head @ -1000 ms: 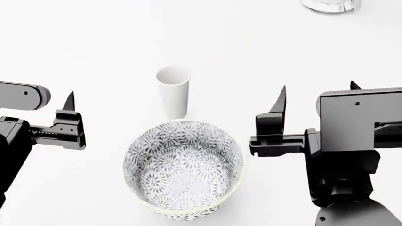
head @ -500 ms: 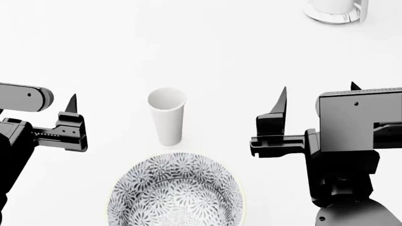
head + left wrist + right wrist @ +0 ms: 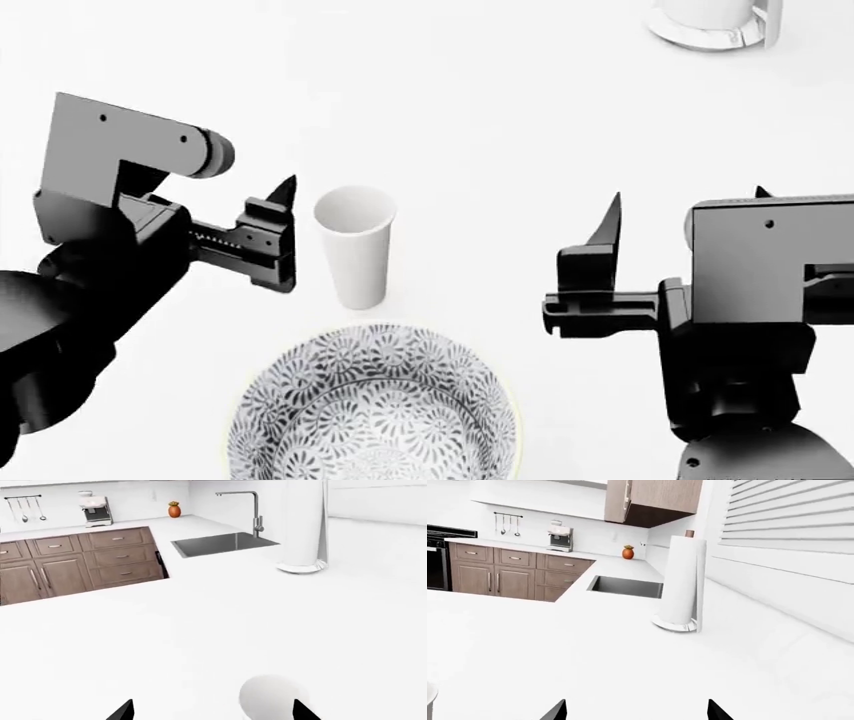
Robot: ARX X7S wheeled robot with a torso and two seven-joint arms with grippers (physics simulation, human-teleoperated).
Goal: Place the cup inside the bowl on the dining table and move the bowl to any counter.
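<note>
The white cup (image 3: 355,245) stands upright on the dining table (image 3: 534,120), just beyond the leaf-patterned bowl (image 3: 371,410), which is cut off by the head view's lower edge. My left gripper (image 3: 212,706) is open. Its one visible fingertip (image 3: 282,200) sits close beside the cup's left side, and the other is hidden behind the arm. In the left wrist view the cup (image 3: 270,697) shows low between the fingertips, near one of them. My right gripper (image 3: 686,203) hangs open and empty to the right of cup and bowl; its wrist view shows only bare tabletop between the fingers.
A paper towel roll on a round base (image 3: 714,20) stands at the table's far right, also seen from the right wrist (image 3: 680,585). Beyond the table runs the white counter (image 3: 200,525) with a sink (image 3: 223,542), brown cabinets (image 3: 80,562) and a coffee machine (image 3: 95,510).
My left arm has swung right and forward, bringing its finger up beside the cup. The right gripper has shifted slightly. Earlier, cup and bowl slid lower in the head view.
</note>
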